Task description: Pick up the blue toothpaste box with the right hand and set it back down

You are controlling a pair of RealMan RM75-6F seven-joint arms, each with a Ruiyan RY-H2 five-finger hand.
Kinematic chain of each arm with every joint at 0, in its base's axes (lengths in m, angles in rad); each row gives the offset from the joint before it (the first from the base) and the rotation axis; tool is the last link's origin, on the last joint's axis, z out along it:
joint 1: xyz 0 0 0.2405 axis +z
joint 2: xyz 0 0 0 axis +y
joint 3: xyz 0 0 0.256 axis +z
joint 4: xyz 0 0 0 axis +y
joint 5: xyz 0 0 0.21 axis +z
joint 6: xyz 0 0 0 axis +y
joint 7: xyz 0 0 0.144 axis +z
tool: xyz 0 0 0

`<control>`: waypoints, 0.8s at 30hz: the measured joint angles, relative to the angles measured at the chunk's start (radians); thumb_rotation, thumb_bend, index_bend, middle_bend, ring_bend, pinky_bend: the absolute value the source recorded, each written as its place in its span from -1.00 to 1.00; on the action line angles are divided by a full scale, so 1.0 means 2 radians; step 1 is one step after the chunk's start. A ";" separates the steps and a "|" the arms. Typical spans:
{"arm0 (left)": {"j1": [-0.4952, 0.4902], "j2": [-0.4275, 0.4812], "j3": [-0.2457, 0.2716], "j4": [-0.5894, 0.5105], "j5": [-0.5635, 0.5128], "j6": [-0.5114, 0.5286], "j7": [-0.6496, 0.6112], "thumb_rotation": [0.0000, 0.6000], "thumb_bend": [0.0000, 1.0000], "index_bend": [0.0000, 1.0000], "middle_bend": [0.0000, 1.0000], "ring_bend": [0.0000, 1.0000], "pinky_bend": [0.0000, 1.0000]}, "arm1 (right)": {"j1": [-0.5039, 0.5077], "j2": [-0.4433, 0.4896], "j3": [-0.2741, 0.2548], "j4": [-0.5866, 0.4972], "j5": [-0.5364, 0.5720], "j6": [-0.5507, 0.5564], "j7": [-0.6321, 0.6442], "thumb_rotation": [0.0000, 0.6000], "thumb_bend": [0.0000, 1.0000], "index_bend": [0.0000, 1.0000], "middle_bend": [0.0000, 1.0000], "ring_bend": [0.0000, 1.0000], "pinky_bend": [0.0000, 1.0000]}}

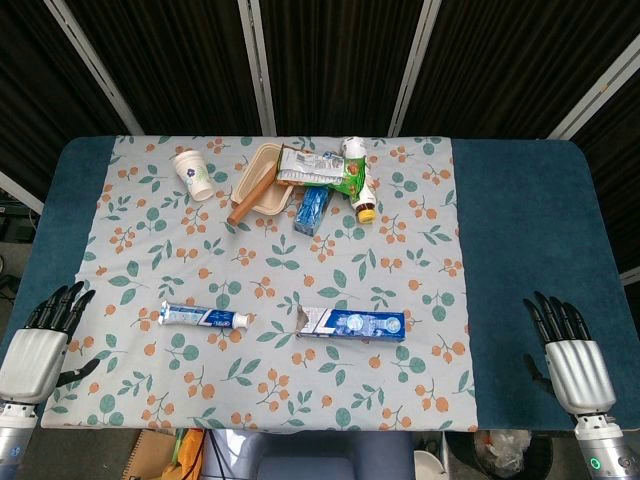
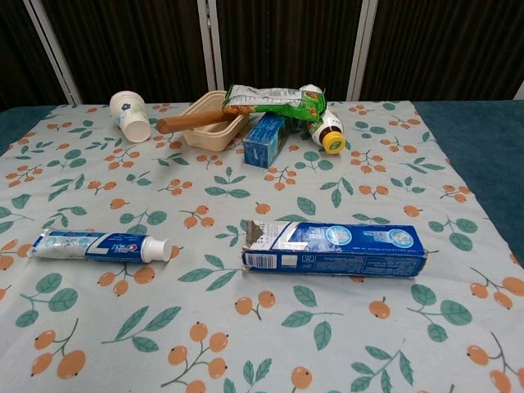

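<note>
A: Nearest us in the chest view, lower centre-right of the frame: the blue toothpaste box [image 2: 336, 248], lying flat on the floral cloth [image 2: 246, 344], long axis running left to right, its left end flap torn open. In the head view we log the same box [image 1: 352, 322] lower centre, nothing touching it.

B: Agreed. Left of it, well apart, we see a toothpaste tube [image 2: 98, 245], also flat, white cap pointing toward the box.

A: Hands next. Right hand [image 1: 570, 355] sits at the lower right of the head view, over the bare blue table [image 1: 530, 250], off the cloth. Fingers extended and apart, holding nothing. Well apart from the box.

B: Left hand [image 1: 42, 345] at the lower left, at the cloth's edge, fingers likewise spread and empty. Neither hand shows in the chest view.

A: Upper centre of both frames we note 1 cluster: a beige tray [image 2: 211, 129] with a wooden rolling pin [image 2: 196, 121] lying across it, a green snack packet [image 2: 274, 101] resting over the tray's right side, a small blue box [image 2: 266, 141] just in front, and a bottle with a yellow cap [image 2: 327, 131] on its side.

B: 1 paper cup [image 2: 131, 115] lies on its side to the left of the tray, apart from it.
</note>
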 measured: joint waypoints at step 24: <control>0.001 0.002 -0.001 0.001 0.005 0.005 -0.012 1.00 -1.00 -1.00 -1.00 -1.00 -0.85 | 0.005 0.006 -0.006 -0.027 -0.004 -0.014 -0.005 1.00 -0.32 -1.00 -1.00 -1.00 -0.85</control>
